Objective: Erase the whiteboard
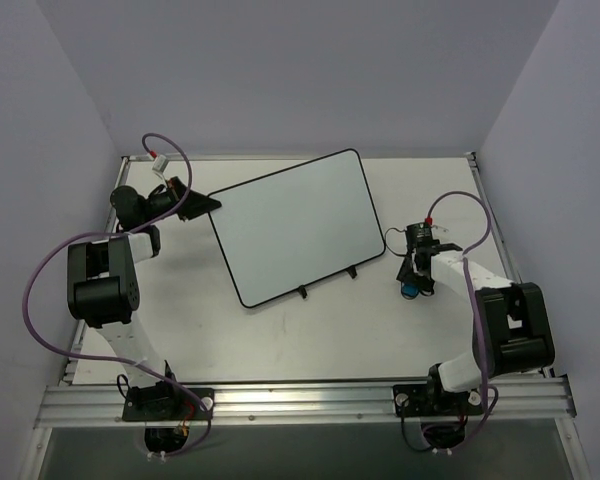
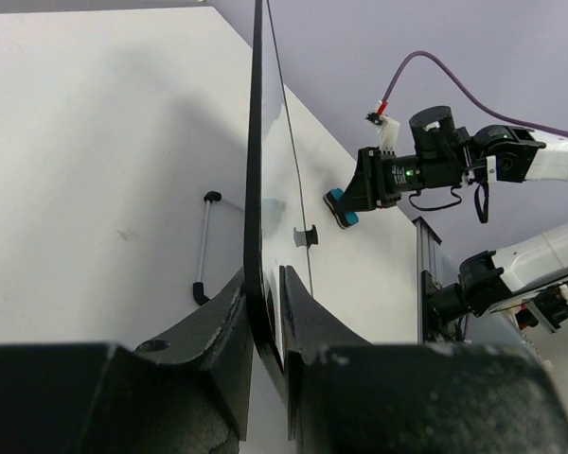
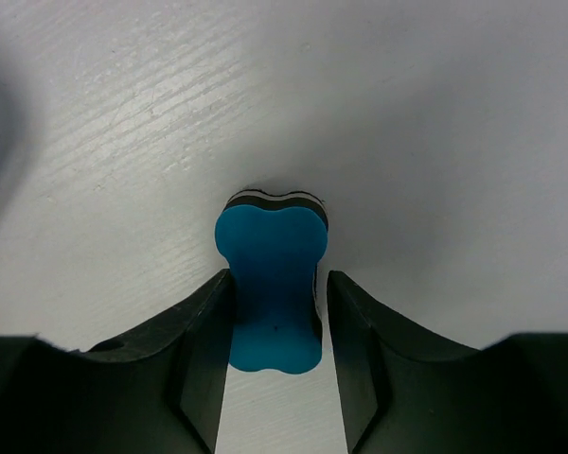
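Observation:
The whiteboard lies tilted in the middle of the table, its face blank, with two black clips on its near long edge. My left gripper is shut on the board's far left corner; in the left wrist view the black frame runs edge-on between the jaws of my left gripper. My right gripper is to the right of the board. Its jaws stand slightly open on either side of the blue eraser, which rests on the table. The eraser also shows in the left wrist view.
An aluminium rail runs along the table's near edge by the arm bases. Purple cables loop off both arms. Grey walls close in the back and both sides. A thin black-tipped bar lies beside the board's edge.

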Robot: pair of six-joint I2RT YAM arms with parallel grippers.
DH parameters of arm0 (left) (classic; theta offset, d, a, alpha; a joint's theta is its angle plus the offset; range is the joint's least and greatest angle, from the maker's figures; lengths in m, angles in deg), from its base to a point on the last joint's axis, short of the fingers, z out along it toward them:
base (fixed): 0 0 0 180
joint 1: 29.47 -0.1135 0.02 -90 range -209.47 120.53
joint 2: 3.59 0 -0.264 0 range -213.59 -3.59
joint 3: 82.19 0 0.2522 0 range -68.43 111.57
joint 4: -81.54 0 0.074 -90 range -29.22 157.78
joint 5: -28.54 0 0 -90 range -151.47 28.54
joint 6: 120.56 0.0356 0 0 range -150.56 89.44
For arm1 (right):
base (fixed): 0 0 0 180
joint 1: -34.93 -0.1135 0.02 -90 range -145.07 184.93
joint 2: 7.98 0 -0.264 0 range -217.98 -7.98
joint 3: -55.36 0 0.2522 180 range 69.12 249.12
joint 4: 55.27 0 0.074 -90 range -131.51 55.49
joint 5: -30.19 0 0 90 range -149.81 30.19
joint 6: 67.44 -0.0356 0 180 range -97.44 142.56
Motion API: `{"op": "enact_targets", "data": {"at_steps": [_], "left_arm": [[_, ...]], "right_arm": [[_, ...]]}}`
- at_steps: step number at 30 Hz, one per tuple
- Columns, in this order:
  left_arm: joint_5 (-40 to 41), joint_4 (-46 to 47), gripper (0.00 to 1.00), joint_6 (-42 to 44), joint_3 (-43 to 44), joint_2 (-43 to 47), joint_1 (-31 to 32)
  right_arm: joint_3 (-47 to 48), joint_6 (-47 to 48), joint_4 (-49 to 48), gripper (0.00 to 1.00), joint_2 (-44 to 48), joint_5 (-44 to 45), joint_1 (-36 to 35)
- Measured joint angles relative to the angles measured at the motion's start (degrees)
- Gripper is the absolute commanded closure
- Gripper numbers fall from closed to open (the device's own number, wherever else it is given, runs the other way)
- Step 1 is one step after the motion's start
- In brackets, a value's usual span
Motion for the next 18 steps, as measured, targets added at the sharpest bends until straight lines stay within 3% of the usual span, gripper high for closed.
{"op": "enact_targets", "data": {"at_steps": [2,8,11,18], "left_arm": [[0.22,-0.50,0.70,1.36,-0.22,0.22,0.00],[0.68,-2.95,0.68,4.70,-0.81,1.49,0.00],[0.74,-3.34,0.66,5.51,-0.92,1.86,0.00],[0.74,-3.65,0.62,5.86,-0.92,2.01,0.00]], "right_arm": [[0.00,-0.02,0.09,0.50,0.55,-0.13,0.00],[0.00,0.13,0.11,0.47,1.64,-0.42,0.00],[0.00,0.09,0.11,0.38,1.66,-0.46,0.00],[0.00,0.37,0.11,0.38,1.66,-0.90,-0.07]]}}
